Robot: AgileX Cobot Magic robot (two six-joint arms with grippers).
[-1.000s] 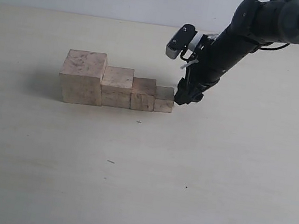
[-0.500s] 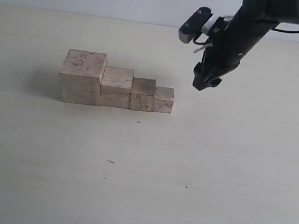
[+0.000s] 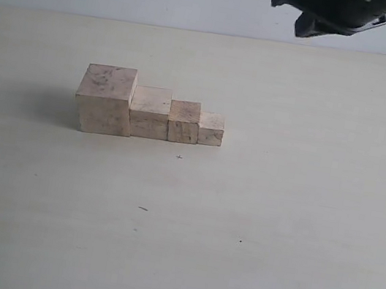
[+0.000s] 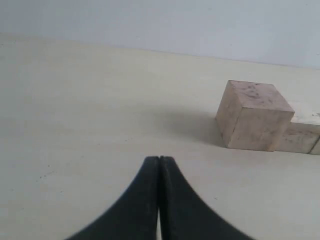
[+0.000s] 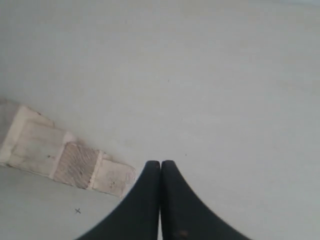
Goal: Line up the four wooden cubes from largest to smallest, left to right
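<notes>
Cubes (image 3: pixel 150 111) step down, touching, from the largest cube (image 3: pixel 106 99); park the clenched right end effector (image 5: pixel 160 164) and clenched left end effector (image 4: pixel 159 159) well clear.

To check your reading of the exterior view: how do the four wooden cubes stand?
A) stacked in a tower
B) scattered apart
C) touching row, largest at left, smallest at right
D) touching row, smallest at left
C: the row steps down from the largest cube at the left to the smallest cube at the right.
</notes>
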